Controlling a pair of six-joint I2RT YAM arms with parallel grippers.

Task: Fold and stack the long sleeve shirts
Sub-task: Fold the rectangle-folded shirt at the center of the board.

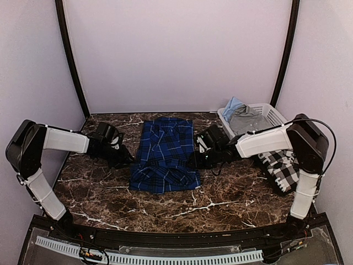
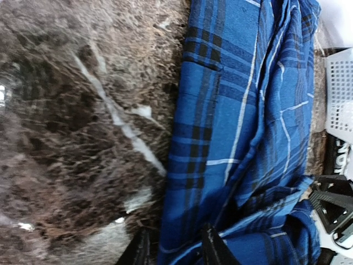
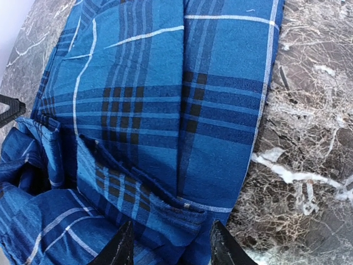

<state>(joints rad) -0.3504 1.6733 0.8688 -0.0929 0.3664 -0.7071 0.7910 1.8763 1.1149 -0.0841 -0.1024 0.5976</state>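
Note:
The royal blue plaid shirt [image 1: 165, 154] lies partly folded in the middle of the marble table, its near end bunched. My left gripper [image 1: 124, 155] is open at the shirt's left edge; in the left wrist view [image 2: 176, 251] its jaws straddle the edge of the blue cloth [image 2: 242, 110]. My right gripper [image 1: 198, 158] is open at the shirt's right edge; in the right wrist view [image 3: 170, 248] its jaws stand over a folded lip of the cloth [image 3: 165, 110]. The black-and-white check shirt [image 1: 281, 165] lies folded at the right, under the right arm.
A white plastic basket [image 1: 273, 114] at the back right holds grey and light blue clothes. It also shows in the left wrist view [image 2: 339, 94]. Purple walls close in the back and sides. Bare marble [image 1: 165, 207] lies in front of the shirt.

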